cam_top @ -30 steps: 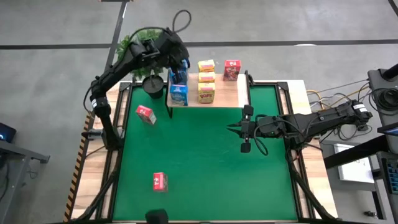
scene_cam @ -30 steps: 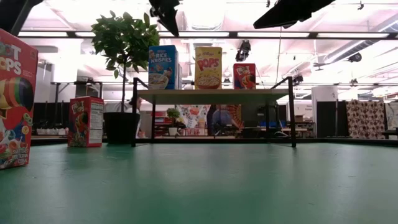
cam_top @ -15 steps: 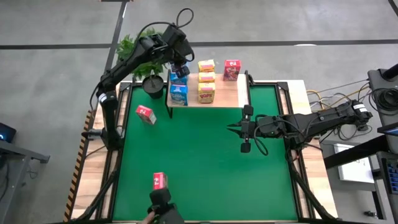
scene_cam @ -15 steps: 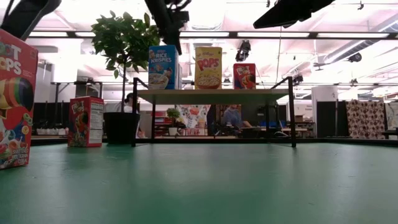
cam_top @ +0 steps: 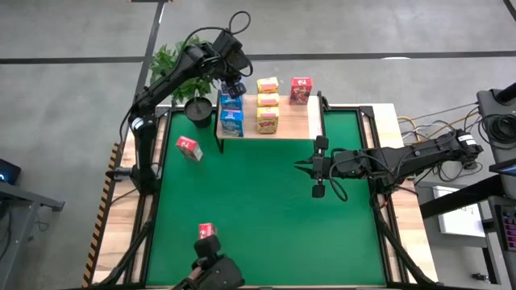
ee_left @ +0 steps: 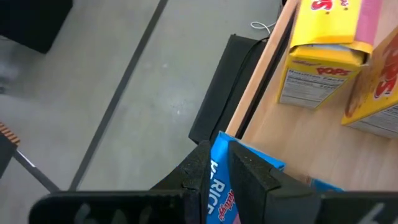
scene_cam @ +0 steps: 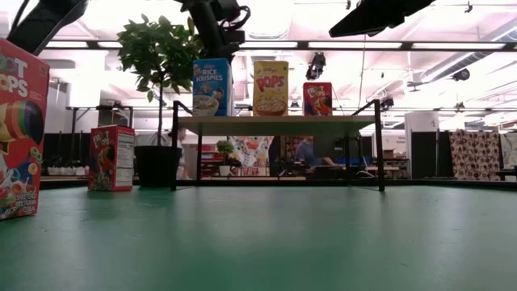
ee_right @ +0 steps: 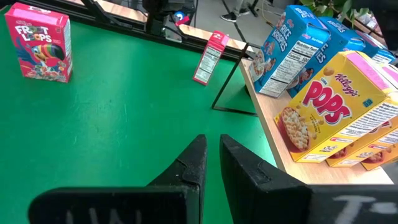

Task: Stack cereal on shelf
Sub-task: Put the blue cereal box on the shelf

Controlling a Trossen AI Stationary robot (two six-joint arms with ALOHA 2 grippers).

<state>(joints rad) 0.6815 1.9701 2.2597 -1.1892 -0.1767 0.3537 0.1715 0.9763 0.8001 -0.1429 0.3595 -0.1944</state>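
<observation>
Left arm at the far shelf, right arm waiting

The left arm reaches over the shelf (cam_top: 290, 121); the left gripper (ee_left: 219, 169) hovers, shut, by a blue cereal box (ee_left: 222, 186) at its far left corner. The right gripper (cam_top: 310, 167) hovers mid-table, fingers together, empty. Two red boxes (cam_top: 189, 147) stand on the green mat (cam_top: 258, 217).

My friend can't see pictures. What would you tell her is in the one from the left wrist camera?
The left gripper hovers, shut, at the top of a blue cereal box over the wooden shelf. Yellow cereal boxes stand on the shelf beyond, with grey floor alongside.
</observation>
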